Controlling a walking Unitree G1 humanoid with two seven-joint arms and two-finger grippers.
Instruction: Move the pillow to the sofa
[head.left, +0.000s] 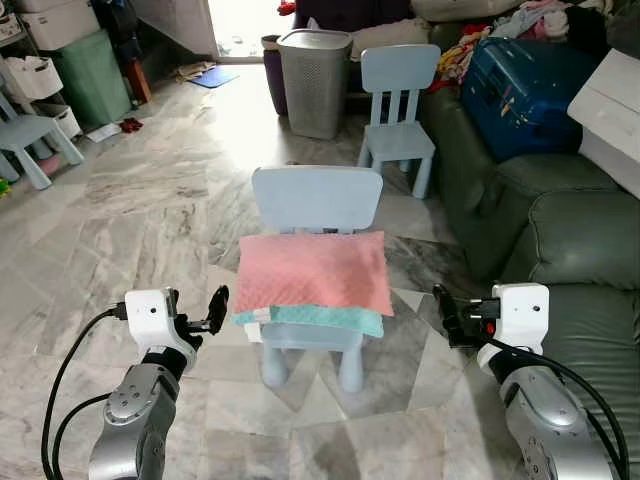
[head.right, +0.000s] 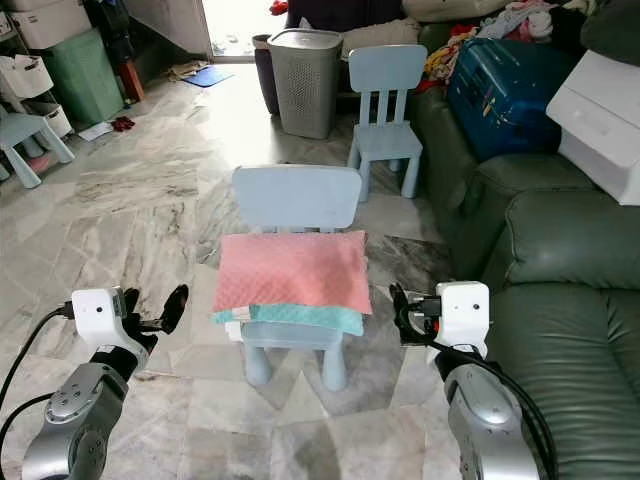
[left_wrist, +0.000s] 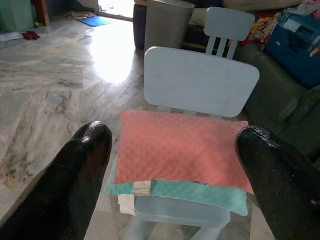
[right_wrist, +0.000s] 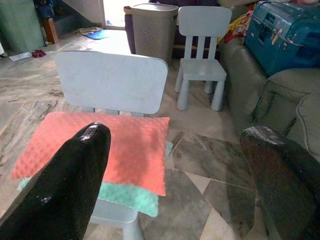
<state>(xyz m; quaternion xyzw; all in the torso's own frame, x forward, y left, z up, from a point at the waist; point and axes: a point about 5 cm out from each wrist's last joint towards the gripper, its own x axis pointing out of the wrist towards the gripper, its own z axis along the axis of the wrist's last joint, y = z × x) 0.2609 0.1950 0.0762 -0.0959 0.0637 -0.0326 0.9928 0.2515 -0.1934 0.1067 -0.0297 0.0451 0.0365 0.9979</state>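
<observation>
Left eye view: pink pillow (head.left: 316, 272) lies flat on a small blue chair (head.left: 316, 199), long axis left-right. Left gripper (head.left: 214, 308) and right gripper (head.left: 445, 312) flank it, jaws wide, empty.

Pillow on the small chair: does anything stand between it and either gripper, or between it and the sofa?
Nothing visible does. The left gripper and right gripper flank the pink pillow with open gaps. Only bare floor separates the chair from the green sofa.

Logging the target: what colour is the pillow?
Pink on top, teal underneath pillow; clearest in the left eye view.
</observation>
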